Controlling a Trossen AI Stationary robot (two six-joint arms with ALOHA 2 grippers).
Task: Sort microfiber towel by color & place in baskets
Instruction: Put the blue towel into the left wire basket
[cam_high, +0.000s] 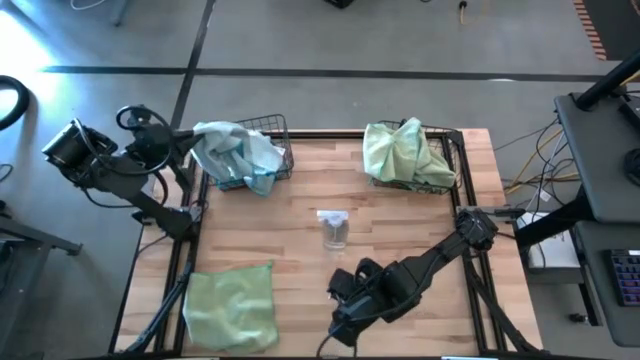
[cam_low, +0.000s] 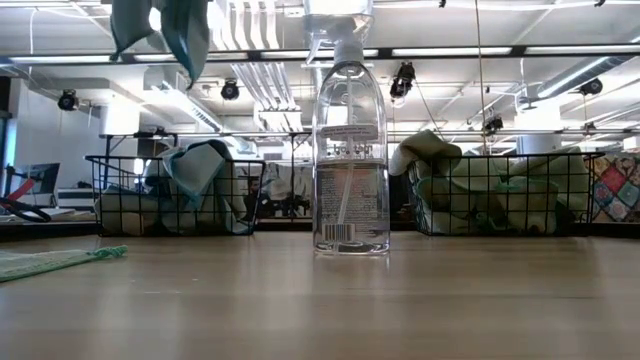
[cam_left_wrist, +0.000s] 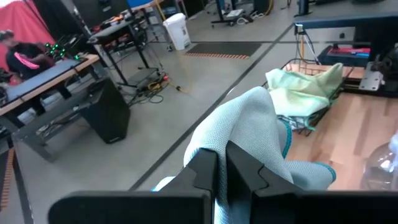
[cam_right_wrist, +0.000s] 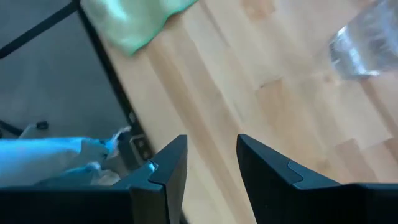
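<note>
My left gripper (cam_high: 192, 141) (cam_left_wrist: 222, 157) is shut on a light blue towel (cam_high: 236, 152) (cam_low: 160, 28) that it holds over the left black wire basket (cam_high: 281, 128) (cam_low: 120, 195) at the table's far left. More blue cloth (cam_low: 203, 170) lies in that basket. The right basket (cam_high: 450, 150) (cam_low: 590, 195) (cam_left_wrist: 292, 65) holds pale green towels (cam_high: 402, 150) (cam_left_wrist: 305, 87). One pale green towel (cam_high: 230, 306) (cam_low: 45, 262) (cam_right_wrist: 134, 22) lies flat at the near left corner. My right gripper (cam_high: 344, 306) (cam_right_wrist: 211, 146) hovers open above the table near its near edge, right of that towel. My left gripper pinches a bunched fold of the light blue towel (cam_left_wrist: 249, 124) between its two fingers (cam_left_wrist: 205, 171). The cloth bulges out past the fingertips and falls away on both sides. In the low view the towel's lower end (cam_low: 185, 70) hangs slack above the left basket's rim.
A clear spray bottle (cam_high: 334, 228) (cam_low: 350, 150) (cam_right_wrist: 367, 37) stands upright in the middle of the table, between the two baskets and my right arm. Bare wood (cam_high: 290, 240) lies between the baskets and the near green towel. Desks and a person (cam_left_wrist: 22, 53) are beyond the table.
</note>
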